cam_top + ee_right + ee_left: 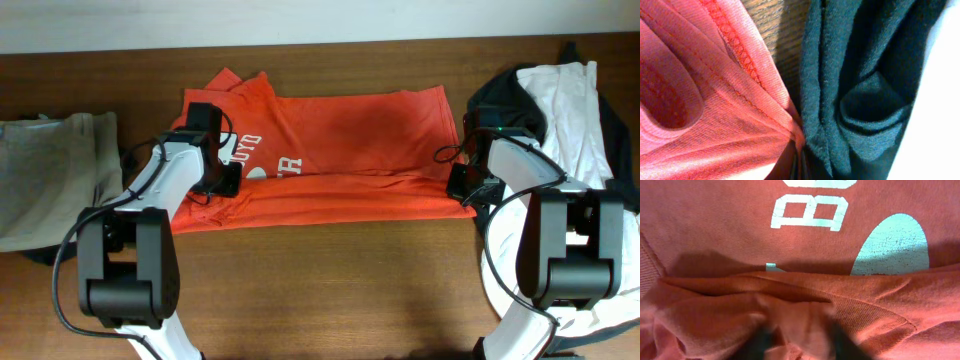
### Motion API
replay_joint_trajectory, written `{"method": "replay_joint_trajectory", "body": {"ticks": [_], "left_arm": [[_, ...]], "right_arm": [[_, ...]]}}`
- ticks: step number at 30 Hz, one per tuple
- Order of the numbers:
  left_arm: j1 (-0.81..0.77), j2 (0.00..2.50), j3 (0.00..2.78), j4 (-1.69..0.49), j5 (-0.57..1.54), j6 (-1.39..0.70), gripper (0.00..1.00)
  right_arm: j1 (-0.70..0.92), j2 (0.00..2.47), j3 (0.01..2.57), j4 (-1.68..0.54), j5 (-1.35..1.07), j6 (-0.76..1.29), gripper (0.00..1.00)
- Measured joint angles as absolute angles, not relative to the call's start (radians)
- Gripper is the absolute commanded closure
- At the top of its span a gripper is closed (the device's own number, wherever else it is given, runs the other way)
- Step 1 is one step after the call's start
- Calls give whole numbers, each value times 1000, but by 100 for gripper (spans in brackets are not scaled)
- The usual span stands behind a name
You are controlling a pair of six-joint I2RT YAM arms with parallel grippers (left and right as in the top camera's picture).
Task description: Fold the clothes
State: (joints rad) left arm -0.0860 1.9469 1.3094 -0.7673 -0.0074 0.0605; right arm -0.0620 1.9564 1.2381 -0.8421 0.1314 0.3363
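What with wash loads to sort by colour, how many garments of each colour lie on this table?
Red-orange: 1, the red-orange T-shirt
Beige: 1, the beige garment
Black: 1, the black shirt
White: 1, the white shirt
Total: 4

One red-orange T-shirt [360, 130], one black shirt [497, 92], one white shirt [577, 110], one beige garment [50, 175], two arms [165, 175] [520, 165].

T-shirt [350, 130] lies spread on counter [330, 270], spanning between the grippers. Left gripper [224, 181] on its left end, right gripper [462, 184] at its right hem. Shirt pile [570, 110] just right of right gripper. Another garment [50, 170] left of left gripper.
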Motion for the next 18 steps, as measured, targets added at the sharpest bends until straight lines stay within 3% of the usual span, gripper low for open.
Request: {"method": "replay_joint_trajectory", "body": {"ticks": [5,6,7,9,10,12,13,14,15,18], "left_arm": [[-85,1956,1425,-818,-64,64,99],[-65,1956,1518,-796,-67,60,61],[-19,1956,1601,-736,-70,18,60],[70,1953,1631,-725,-65,-75,33],[125,1954,1631,-784,-62,-133,30],[143,1956,1632,-904,-56,-181,33],[141,1956,1635,-964,-55,-189,45],[139,1956,1631,-1081,-51,-196,80],[139,1958,1619,-1137,-51,-207,90],[139,1961,1435,-1023,-48,-228,97]], "right_arm": [[-62,1956,1238,-843,132,337,94],[-62,1956,1238,-844,134,336,94],[-62,1956,1238,-845,136,337,94],[-62,1956,1238,-846,139,336,93],[-62,1956,1238,-846,139,337,93],[-62,1956,1236,-846,142,337,92],[-62,1956,1236,-846,142,337,92],[-62,1956,1237,-853,146,337,96],[-62,1957,1237,-861,150,331,96],[-66,1957,1237,-901,131,310,96]]}}
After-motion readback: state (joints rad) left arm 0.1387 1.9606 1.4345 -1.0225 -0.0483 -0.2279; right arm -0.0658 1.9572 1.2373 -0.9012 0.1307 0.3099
